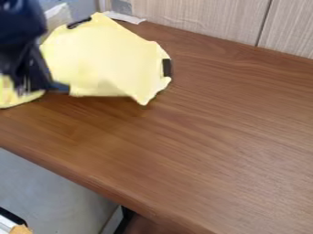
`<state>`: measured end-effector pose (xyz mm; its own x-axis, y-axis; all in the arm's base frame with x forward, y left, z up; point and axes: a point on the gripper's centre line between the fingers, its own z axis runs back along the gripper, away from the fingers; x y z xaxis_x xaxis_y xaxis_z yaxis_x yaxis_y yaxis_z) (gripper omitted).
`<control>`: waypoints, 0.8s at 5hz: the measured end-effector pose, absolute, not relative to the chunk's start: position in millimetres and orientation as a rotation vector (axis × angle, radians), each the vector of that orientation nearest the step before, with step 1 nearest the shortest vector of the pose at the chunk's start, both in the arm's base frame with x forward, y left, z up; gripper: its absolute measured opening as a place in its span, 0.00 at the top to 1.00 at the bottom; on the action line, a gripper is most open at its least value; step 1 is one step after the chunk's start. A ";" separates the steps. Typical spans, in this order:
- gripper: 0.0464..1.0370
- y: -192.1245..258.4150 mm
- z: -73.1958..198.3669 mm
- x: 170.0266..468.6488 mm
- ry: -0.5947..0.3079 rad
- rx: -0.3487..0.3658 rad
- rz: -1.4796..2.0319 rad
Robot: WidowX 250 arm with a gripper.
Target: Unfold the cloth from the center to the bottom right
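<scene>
Camera view: looks down at a slant on a brown wooden table [214, 137]. Shows a yellow cloth [101, 57] on its far left part, with the larger portion just right of the black gripper [29, 71] and a smaller portion left of it, by the view's left edge. Comes to a corner at the lower right of the larger portion, and carries a dark strip [79, 22] along the upper edge and a dark patch [167, 67] at the right edge. Cannot tell whether the gripper is open, closed or gripping the cloth. Includes a white strip [124, 18] behind the cloth, a pale wood-grained panel [196, 16] beyond the table, and a grey floor [52, 192] below the near edge at lower left.
</scene>
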<state>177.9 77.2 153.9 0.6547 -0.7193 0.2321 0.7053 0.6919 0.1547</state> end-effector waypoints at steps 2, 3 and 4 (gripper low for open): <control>0.80 81.4 117.3 175.2 -0.197 0.017 -0.761; 0.52 78.0 116.2 178.6 -0.186 0.026 -0.736; 0.21 71.1 116.4 180.6 -0.188 0.018 -0.749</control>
<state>180.6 71.1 116.4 0.7165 -0.6781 0.1635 0.6749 0.7332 0.0832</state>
